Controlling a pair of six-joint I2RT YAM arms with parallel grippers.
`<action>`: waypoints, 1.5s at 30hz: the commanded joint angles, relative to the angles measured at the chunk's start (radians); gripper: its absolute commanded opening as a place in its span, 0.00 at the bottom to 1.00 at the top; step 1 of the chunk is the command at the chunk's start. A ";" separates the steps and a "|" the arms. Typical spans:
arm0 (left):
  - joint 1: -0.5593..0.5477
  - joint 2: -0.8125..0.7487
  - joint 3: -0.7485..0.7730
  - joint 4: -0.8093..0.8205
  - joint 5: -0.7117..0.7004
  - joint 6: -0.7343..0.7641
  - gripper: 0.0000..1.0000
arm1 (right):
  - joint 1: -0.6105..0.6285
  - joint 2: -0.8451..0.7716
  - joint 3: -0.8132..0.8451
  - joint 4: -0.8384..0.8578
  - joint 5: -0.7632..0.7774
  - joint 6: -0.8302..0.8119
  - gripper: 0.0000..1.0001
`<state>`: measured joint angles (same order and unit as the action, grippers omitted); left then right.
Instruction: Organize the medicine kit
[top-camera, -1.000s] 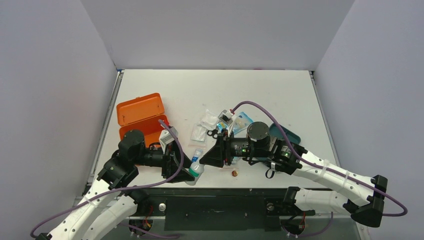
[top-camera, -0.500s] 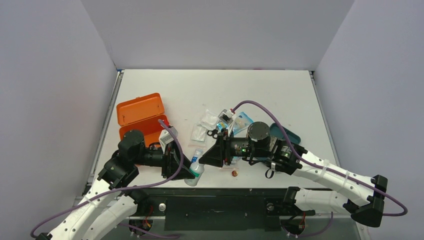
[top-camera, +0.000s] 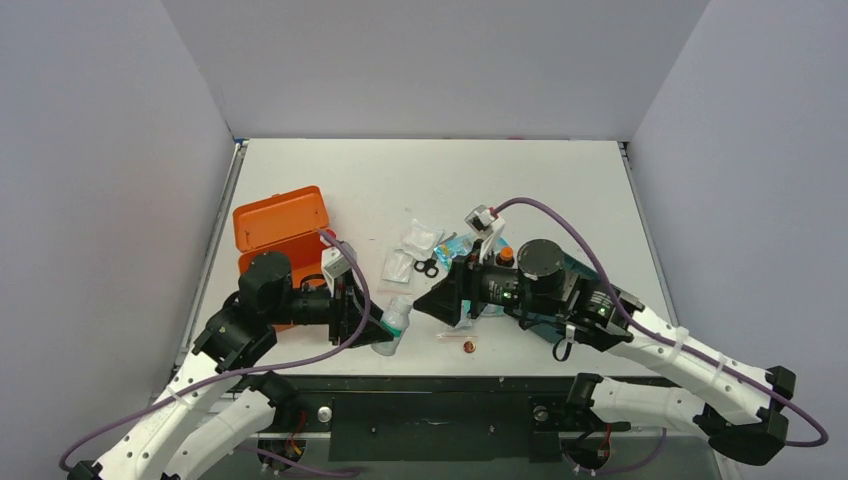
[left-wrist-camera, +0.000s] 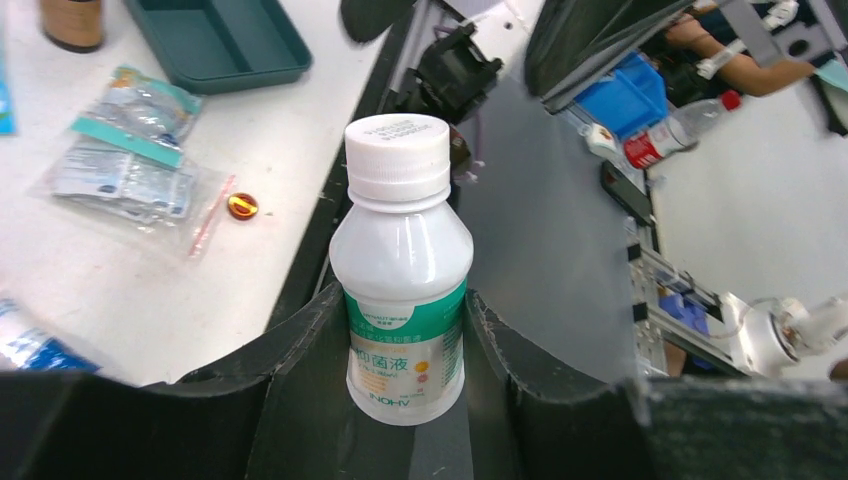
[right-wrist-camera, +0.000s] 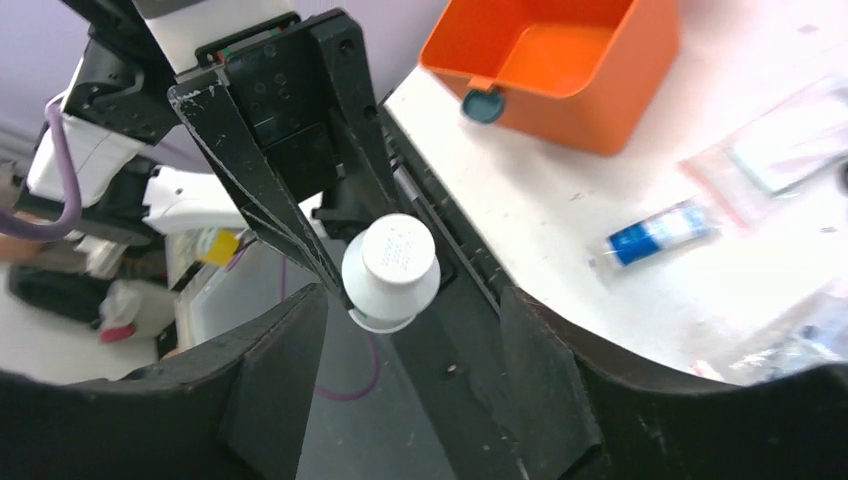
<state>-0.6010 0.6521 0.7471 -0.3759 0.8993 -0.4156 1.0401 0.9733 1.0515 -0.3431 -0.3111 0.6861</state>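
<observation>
One medicine kit (top-camera: 279, 222): orange, lid thrown back, at the table's left side behind the left arm. The part of its base seen from the right wrist holds nothing (packing has barely begun, I'd judge).
Left gripper (left-wrist-camera: 405, 335): jaws pinching the lower body of the white bottle (left-wrist-camera: 405, 270), near the table's front edge.
Right gripper (right-wrist-camera: 410, 330): jaws spread on either side of the bottle's cap, touching nothing I can see.
Teal tray (left-wrist-camera: 215, 45): by the right arm, with nothing in the corner that shows.
Sachet bags (top-camera: 410, 250): loose mid-table, outside the kit.
Blue tube (right-wrist-camera: 655, 232): lying on the table, well apart from the kit.
Left to do: the bottle, bags and tube all have to go in, then the lid has to be shut.
</observation>
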 joint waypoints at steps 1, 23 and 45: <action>-0.003 0.008 0.103 -0.083 -0.153 0.059 0.00 | -0.029 -0.073 0.092 -0.114 0.155 -0.068 0.62; 0.429 0.228 0.299 -0.376 -0.779 0.043 0.00 | -0.050 -0.133 0.017 -0.280 0.403 -0.102 0.63; 0.551 0.545 0.193 -0.216 -0.717 -0.048 0.00 | -0.050 -0.227 -0.162 -0.224 0.395 -0.080 0.63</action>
<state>-0.0559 1.1587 0.9020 -0.6910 0.1482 -0.4171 0.9951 0.7605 0.9199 -0.6262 0.0753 0.5949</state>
